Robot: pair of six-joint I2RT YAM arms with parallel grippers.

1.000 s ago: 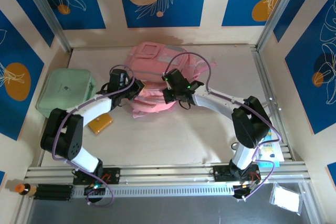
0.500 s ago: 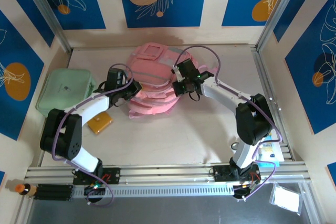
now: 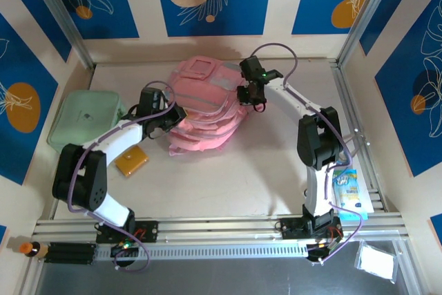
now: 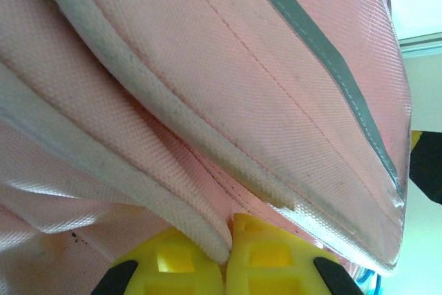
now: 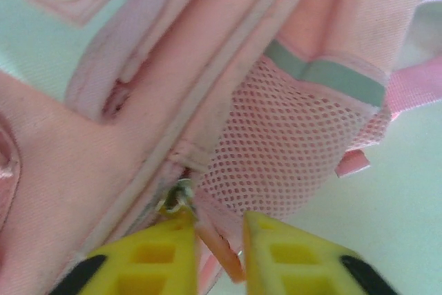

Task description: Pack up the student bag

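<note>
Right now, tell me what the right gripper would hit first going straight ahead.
The student bag: its mesh side pocket sits just beyond the right gripper, though depth is unclear.

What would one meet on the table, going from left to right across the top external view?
Mint-green case → orange flat object → pink backpack → blue-and-white packet.
</note>
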